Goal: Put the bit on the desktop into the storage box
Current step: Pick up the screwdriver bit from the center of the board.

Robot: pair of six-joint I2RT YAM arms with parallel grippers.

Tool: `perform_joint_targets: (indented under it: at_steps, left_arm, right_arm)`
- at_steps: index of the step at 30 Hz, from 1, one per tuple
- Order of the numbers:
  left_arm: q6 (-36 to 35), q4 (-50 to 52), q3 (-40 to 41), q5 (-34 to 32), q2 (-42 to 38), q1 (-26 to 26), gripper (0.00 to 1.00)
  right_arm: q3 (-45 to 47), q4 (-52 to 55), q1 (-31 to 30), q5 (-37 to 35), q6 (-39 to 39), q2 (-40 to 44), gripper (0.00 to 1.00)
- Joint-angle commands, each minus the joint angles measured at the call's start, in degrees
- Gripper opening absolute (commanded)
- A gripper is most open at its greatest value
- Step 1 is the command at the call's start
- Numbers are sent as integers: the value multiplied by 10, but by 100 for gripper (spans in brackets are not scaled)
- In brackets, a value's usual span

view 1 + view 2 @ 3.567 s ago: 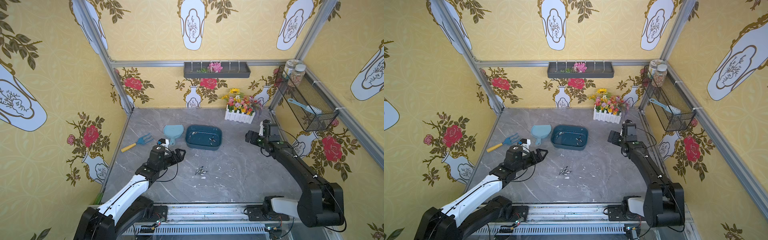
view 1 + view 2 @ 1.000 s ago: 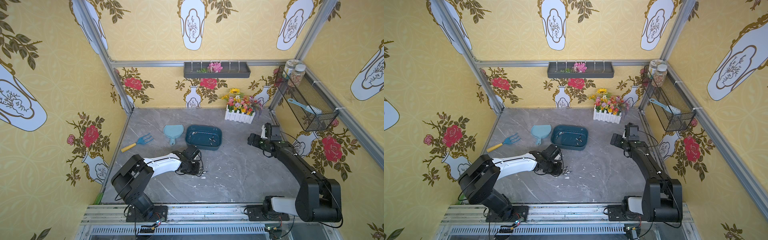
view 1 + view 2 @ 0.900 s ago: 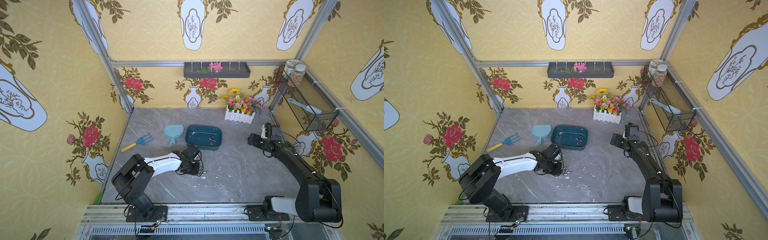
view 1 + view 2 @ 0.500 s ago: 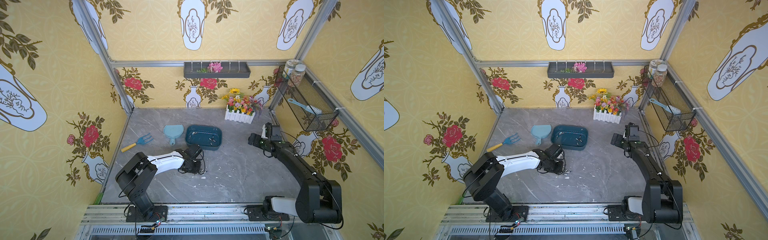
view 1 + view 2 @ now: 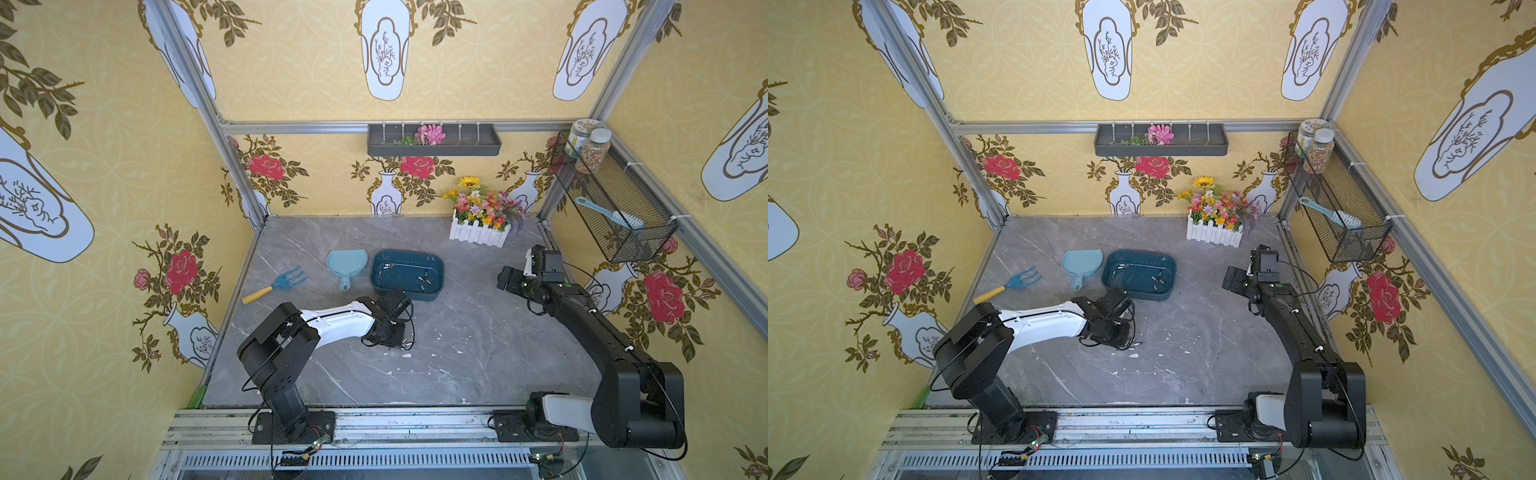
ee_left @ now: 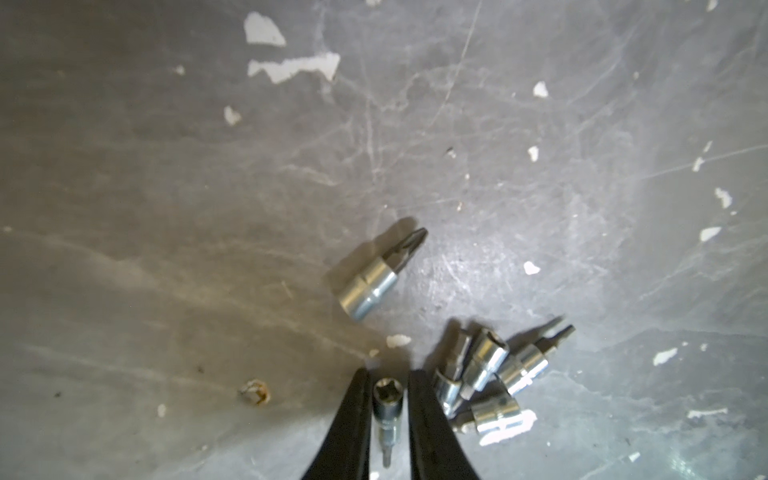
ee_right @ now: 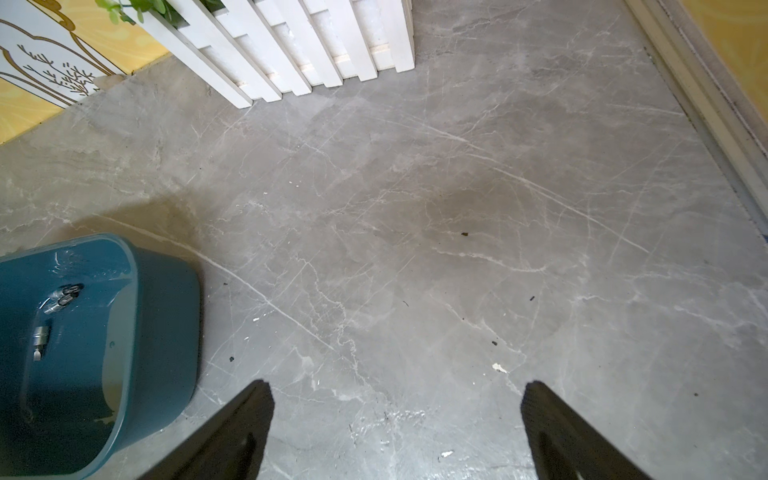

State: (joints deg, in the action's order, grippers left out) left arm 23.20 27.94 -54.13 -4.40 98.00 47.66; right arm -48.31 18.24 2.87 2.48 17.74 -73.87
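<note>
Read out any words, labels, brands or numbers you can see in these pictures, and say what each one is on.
No text here is legible.
The jar lid in the wire basket carries print, too small to read.
The bits on the desktop show no readable markings; they are blurred.
The storage box shows scuffs only, no lettering.

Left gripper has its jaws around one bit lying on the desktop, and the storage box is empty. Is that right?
Not quite. The left gripper does have its jaws around one bit lying on the desktop, but the storage box is not empty. The right wrist view shows several loose bits lying inside it, and they also show in both top views.
</note>
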Motion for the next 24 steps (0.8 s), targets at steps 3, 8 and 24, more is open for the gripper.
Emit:
perform_joint_targets:
  at_steps: [3,8,24]
  left_arm:
    - [10,98,1,-23,18,5,22]
    - [10,102,-5,-31,26,9,22]
    - [7,84,-13,-27,8,9,14]
  right_arm:
    - [0,5,0,-6,-5,2,97]
    - [-1,5,-1,-7,-4,3,97]
    - [-2,6,0,-5,-5,7,97]
